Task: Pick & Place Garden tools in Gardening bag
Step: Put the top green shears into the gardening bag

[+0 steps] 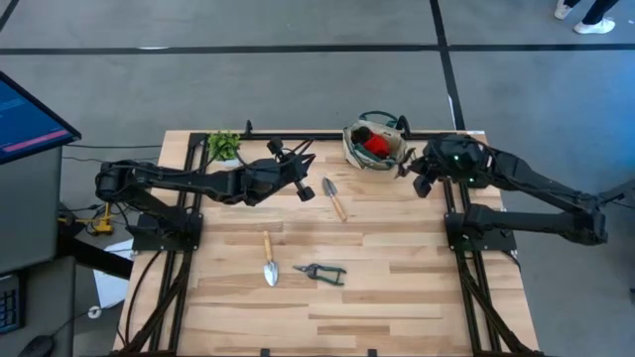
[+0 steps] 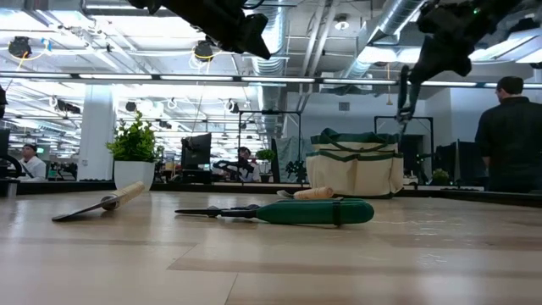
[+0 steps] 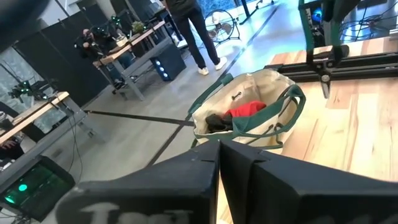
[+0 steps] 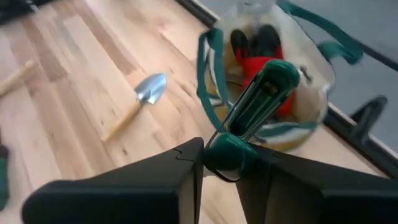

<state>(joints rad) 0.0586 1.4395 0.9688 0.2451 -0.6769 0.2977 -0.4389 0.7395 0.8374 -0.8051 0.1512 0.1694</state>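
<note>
The beige gardening bag (image 1: 375, 145) with green trim stands at the table's far edge and holds a red-and-black bundle (image 3: 245, 111). My right gripper (image 4: 227, 165) hangs just right of the bag, above the table, shut on a green-handled tool (image 4: 258, 99). My left gripper (image 3: 219, 163) is shut with nothing in it, raised over the table's middle and pointing toward the bag. On the table lie a wooden-handled trowel (image 1: 334, 198), a second trowel (image 1: 269, 260) and green-handled pruners (image 1: 320, 272). My right gripper pinches the near end of the tool's green handle (image 4: 229, 149) between its two fingers. The fingers slant downward from the table's right side. The tool reaches out past the fingertips toward the bag's opening, lifted clear of the table.
A small potted plant (image 1: 224, 146) stands at the far left corner. A black frame rail (image 3: 348, 59) runs along the far edge beside the bag. Bare wood lies along the near edge. A person (image 2: 508, 135) stands in the room beyond.
</note>
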